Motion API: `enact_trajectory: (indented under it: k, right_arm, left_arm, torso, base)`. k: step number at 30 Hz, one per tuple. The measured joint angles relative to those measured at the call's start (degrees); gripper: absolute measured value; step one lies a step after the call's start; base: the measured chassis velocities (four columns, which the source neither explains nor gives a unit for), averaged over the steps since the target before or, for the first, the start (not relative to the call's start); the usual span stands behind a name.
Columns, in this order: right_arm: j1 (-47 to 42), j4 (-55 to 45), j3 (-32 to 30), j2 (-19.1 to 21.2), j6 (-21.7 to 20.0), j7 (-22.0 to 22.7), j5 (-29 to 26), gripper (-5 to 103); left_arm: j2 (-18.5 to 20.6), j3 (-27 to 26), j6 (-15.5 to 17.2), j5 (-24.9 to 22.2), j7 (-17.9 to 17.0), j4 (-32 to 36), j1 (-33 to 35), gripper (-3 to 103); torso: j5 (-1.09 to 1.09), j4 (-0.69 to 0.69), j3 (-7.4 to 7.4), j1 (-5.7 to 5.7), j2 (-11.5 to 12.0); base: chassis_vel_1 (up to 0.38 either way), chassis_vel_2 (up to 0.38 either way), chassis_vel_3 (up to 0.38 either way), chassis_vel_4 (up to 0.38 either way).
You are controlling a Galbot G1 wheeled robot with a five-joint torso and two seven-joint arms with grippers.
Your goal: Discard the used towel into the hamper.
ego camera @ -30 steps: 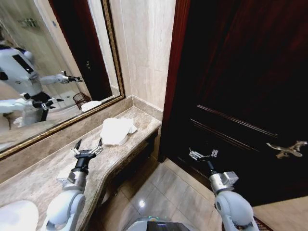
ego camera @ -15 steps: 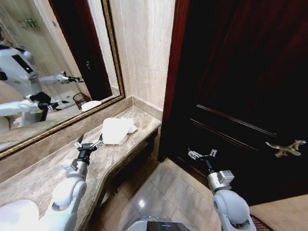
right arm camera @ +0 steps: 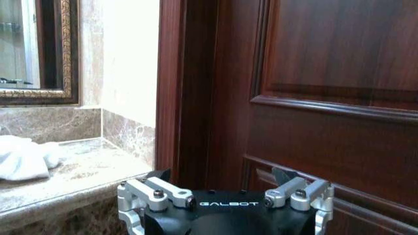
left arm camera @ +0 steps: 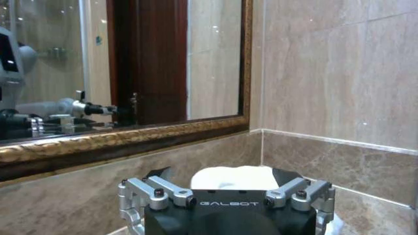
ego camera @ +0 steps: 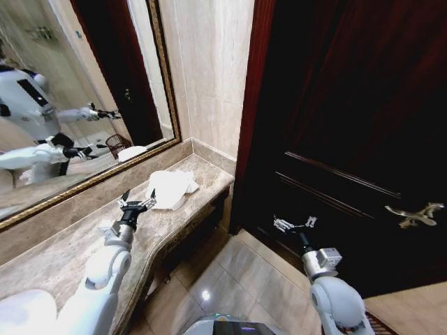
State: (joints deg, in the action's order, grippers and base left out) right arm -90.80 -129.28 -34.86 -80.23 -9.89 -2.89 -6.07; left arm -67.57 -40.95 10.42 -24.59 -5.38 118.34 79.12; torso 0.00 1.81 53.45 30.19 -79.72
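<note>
Marble runs through this bathroom: a veined brown countertop along the left, a low marble backsplash, pale stone wall tiles in the far corner, and a glossy tiled floor below.

Over the countertop, the left gripper hangs with its fingers spread wide, just short of the white towel. The gap between the fingertips faces the towel's near edge; whether a tip touches the cloth cannot be told. In the left wrist view the same two fingers stand apart with the towel's white mound lying between and beyond them. The left arm reaches back from the gripper toward the near left, low across the counter.

The towel sits crumpled on the far end of the countertop, near the corner where the counter meets the wall and the door frame. From the right wrist view it shows as a soft heap on the counter's edge.

The right gripper is held out over the floor, well to the right of the counter and close before the dark wooden door, its fingers open and holding nothing.

A gilt-framed mirror above the backsplash reflects the robot and a small dark wire hamper behind it.
</note>
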Motion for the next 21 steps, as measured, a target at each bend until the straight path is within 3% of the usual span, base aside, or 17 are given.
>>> enact_trajectory:
  k: [21]
  right_arm:
    - [0.24,0.80,-0.71,0.43,-0.06,0.86,-0.08,100]
  left_arm:
    - [1.22,9.56,5.79,-0.46,-8.35,-5.14,-9.67,100]
  torso:
    - [0.00,0.00,0.00,0.00,0.00]
  base:
    - [0.000,0.000,0.000,0.000]
